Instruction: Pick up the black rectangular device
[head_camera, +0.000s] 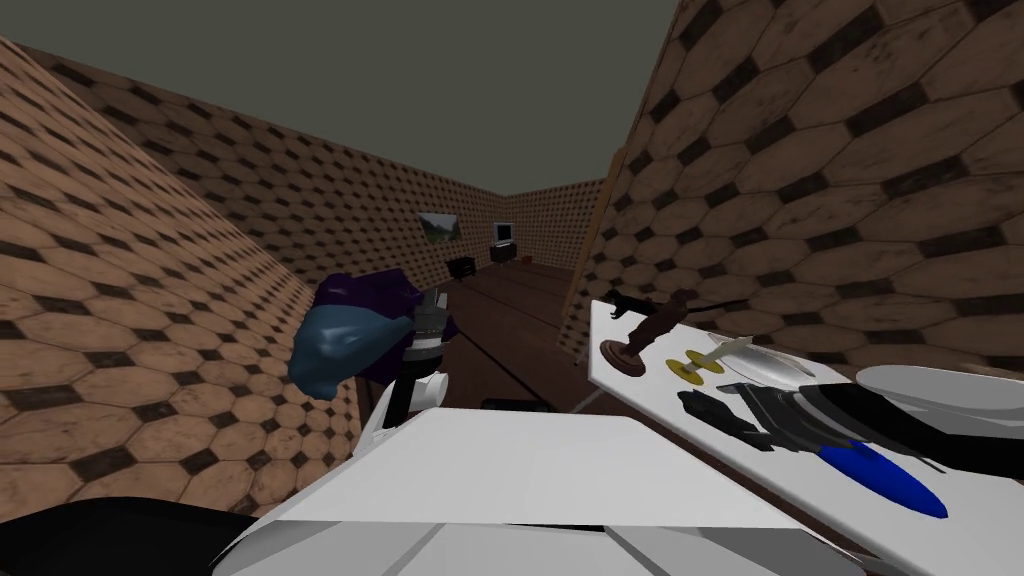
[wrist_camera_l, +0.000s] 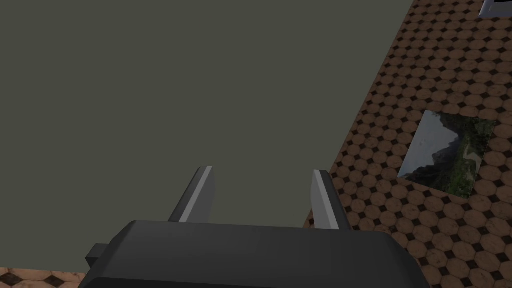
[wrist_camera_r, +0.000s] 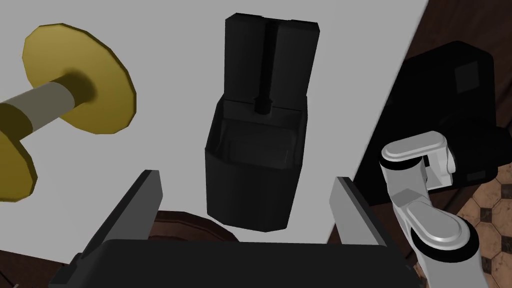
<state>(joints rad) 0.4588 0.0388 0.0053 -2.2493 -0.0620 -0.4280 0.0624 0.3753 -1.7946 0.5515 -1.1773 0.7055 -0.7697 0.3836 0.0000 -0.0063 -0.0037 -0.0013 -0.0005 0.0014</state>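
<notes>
The black rectangular device (wrist_camera_r: 257, 150) lies flat on the white table (wrist_camera_r: 165, 45), close to its edge. My right gripper (wrist_camera_r: 246, 176) hangs over it, open, one finger on each side of its near end and neither touching it. From the head, the device (head_camera: 708, 410) is a small dark shape near the table's front edge, with my right gripper (head_camera: 748, 420) reaching in from the right. My left gripper (wrist_camera_l: 264, 171) is open and empty, raised at my left (head_camera: 432, 300), away from the table.
A yellow candlestick (wrist_camera_r: 75, 90) lies beside the device. A brown statuette (head_camera: 650, 330) on a round base stands behind it, with a white dish (head_camera: 775, 365) and a blue object (head_camera: 885, 480) further right. Blue and purple bundles (head_camera: 350, 335) lie at left. The tiled wall is close.
</notes>
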